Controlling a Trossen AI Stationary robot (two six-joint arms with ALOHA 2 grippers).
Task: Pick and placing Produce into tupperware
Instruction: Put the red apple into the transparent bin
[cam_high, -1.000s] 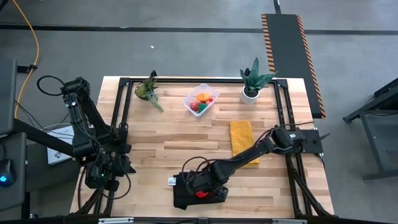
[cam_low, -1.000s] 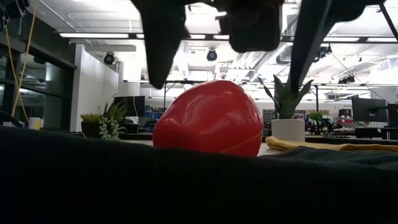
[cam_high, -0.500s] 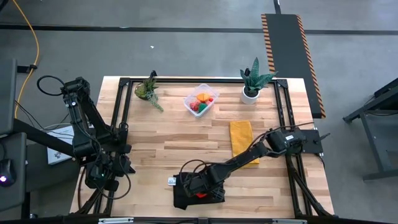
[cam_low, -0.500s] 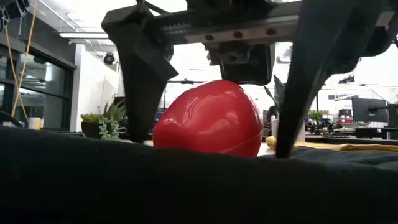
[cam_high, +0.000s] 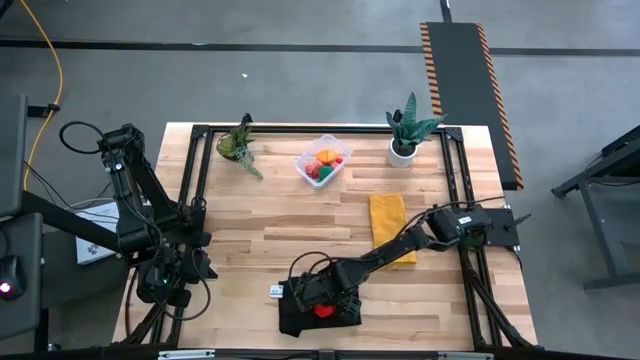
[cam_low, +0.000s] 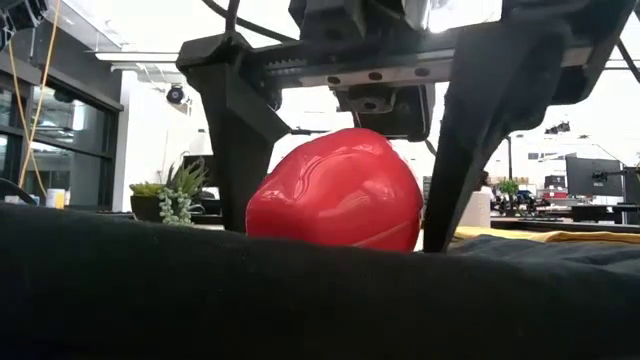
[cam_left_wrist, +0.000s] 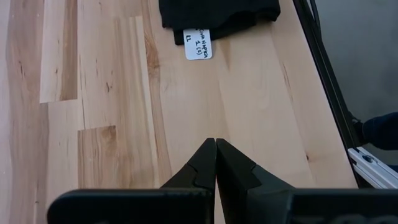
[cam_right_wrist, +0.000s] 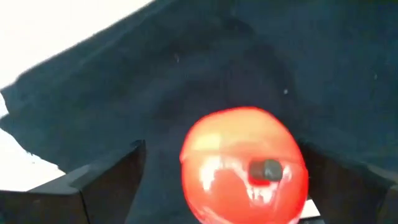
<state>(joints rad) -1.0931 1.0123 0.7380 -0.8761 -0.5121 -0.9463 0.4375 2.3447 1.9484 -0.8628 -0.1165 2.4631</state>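
My right tool (cam_low: 335, 230) straddles the red toy fruit (cam_low: 335, 190) on the black cloth (cam_high: 318, 318) at the surface's near edge, a finger on each side with a gap left on both. The middle of the wooden surface (cam_high: 290, 225) lies bare toward the clear tub (cam_high: 323, 161). Flanking that path stand a yellow cloth (cam_high: 390, 225), a white-potted plant (cam_high: 405, 135) and a dark-potted plant (cam_high: 236, 143). My left tool (cam_left_wrist: 215, 163) sits closed over the surface's left edge, clear of it all.
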